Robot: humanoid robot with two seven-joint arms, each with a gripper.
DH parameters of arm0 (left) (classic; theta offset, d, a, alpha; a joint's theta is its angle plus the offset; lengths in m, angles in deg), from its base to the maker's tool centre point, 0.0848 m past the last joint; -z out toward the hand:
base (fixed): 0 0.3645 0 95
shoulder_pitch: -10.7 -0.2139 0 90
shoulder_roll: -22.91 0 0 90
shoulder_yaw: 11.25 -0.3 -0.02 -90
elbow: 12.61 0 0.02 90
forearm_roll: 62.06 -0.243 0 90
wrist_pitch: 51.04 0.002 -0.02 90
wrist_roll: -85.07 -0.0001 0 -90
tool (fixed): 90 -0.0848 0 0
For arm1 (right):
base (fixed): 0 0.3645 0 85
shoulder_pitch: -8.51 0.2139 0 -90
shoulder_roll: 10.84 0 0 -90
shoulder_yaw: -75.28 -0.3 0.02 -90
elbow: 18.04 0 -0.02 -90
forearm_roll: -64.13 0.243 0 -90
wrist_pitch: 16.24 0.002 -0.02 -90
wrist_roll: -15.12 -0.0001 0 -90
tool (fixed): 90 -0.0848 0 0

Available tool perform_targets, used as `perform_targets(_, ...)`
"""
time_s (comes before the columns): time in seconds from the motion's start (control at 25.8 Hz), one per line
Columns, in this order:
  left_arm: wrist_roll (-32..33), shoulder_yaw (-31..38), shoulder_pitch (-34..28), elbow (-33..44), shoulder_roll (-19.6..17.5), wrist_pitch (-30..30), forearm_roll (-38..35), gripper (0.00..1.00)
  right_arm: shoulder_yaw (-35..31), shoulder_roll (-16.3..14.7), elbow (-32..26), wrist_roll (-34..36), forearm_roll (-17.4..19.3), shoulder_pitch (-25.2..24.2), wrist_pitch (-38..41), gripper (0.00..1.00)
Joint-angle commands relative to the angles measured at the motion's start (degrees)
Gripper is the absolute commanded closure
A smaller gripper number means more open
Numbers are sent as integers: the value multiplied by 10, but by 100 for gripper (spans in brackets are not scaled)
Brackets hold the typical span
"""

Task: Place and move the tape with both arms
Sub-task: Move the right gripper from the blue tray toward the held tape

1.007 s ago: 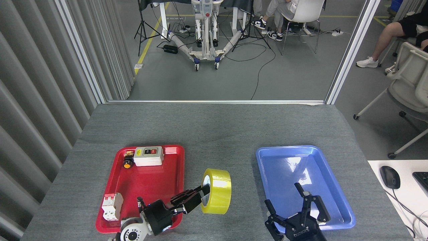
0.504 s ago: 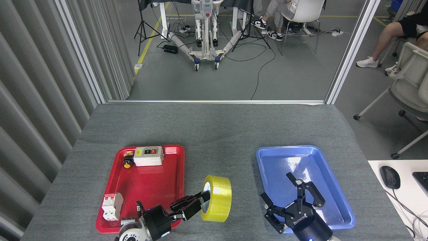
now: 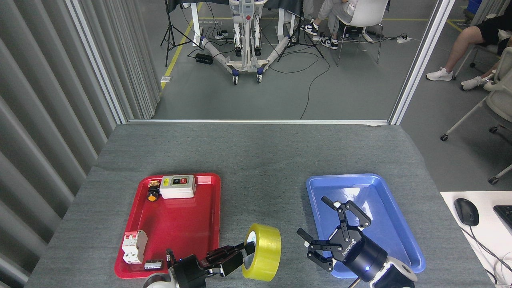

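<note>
The yellow tape roll (image 3: 265, 253) is held in the air on edge between the two trays, its white core facing left. My left gripper (image 3: 245, 255) comes in from the bottom left and is shut on the tape, one finger reaching into the core. The right gripper (image 3: 320, 224) is open, its black fingers spread over the near left corner of the blue tray (image 3: 400, 236), a short gap to the right of the tape. A blue light glows on its body.
A red tray (image 3: 176, 224) on the left holds a white switch box (image 3: 177, 186), an orange push button (image 3: 152, 196), a white circuit breaker (image 3: 134, 247) and a small dark part (image 3: 153, 264). A mouse (image 3: 466, 211) lies on a white desk at right. People sit beyond the table.
The left gripper has carried the tape lower and slightly right, toward the near edge. The right gripper has risen and moved left toward the tape, fingers still spread. A chair at right rolled away.
</note>
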Motion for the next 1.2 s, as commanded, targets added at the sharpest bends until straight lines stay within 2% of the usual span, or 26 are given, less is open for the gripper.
perform_targets(0.0, 1, -4, 1, 0, 0, 0, 0, 80, 12, -29, -37, 2, 3, -30, 2, 1)
perform_targets(0.23, 0, -4, 2, -1, -1, 0, 0, 80, 11, -32, -56, 2, 8, -59, 4, 2)
perform_targets(0.39, 0, -4, 3, -2, -1, 0, -1, 80, 11, -30, -56, 2, 29, -58, 5, 2)
perform_targets(0.5, 0, -4, 2, -1, -2, 0, -1, 80, 11, -10, -55, 2, 41, -57, 5, 2)
perform_targets(0.62, 0, -4, 2, -1, -2, 0, -1, 80, 12, 9, -56, 2, 41, -57, 6, 12)
perform_targets(0.7, 0, -4, 3, -2, -2, 0, -1, 80, 14, 19, -55, 2, 41, -57, 8, 13)
perform_targets(1.01, 0, -3, 6, -3, -2, 0, -1, 80, 26, 35, -50, 1, 42, -50, 30, 14)
perform_targets(1.16, 0, -3, 6, -4, -2, 0, -1, 80, 26, 39, -48, 0, 42, -44, 38, 21)
